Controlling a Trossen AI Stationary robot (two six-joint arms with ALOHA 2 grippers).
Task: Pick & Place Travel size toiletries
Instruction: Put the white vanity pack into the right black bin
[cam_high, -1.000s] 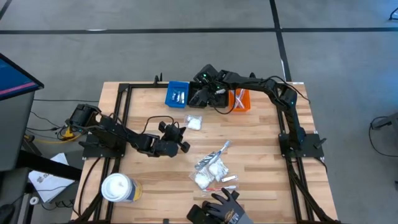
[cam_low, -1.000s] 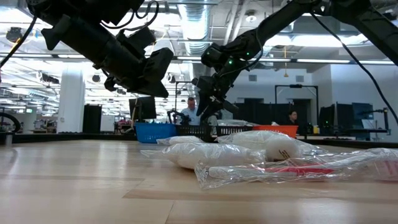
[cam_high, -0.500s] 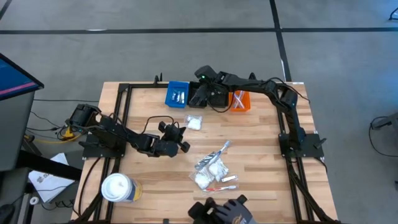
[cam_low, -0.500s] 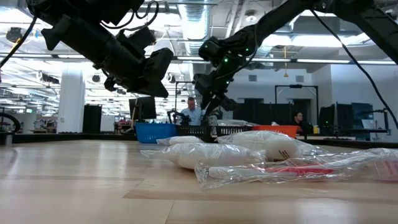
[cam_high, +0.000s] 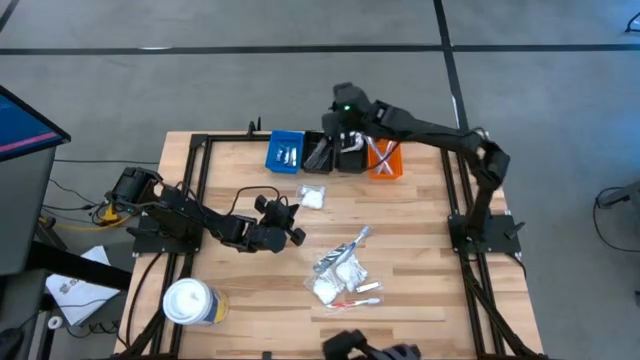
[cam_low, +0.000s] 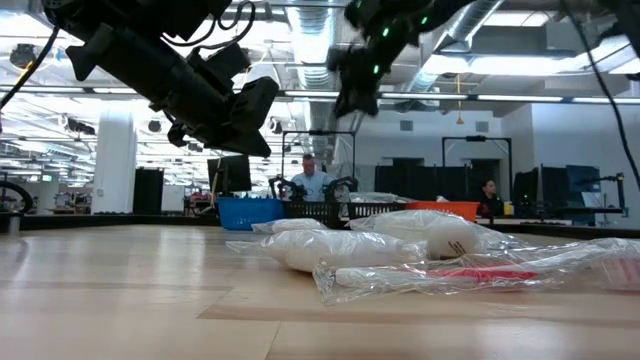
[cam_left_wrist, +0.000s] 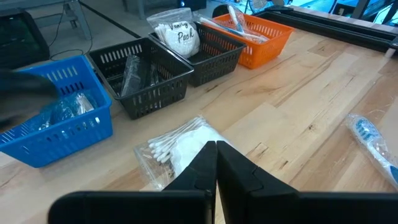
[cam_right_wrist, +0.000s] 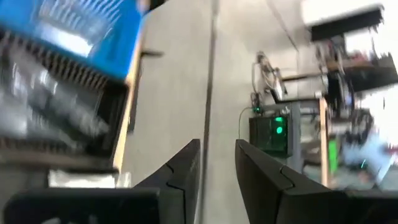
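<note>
right end effector (cam_high: 341, 135) above black bin (cam_high: 334, 156), fingers parted, empty | left end effector (cam_high: 291, 222) closed, idle | sachet pile (cam_high: 340, 270) mid-bench | risk: overlapping slick sachets, double-pick or slip

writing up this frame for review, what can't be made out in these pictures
- Right gripper: right wrist view is motion-blurred; the black mesh bin contents are a smear.
- Clear plastic sachets in the blue mesh bin: too small in the high view.
- Dark object at the table's near edge: cut off by the high view's bottom edge.
</note>
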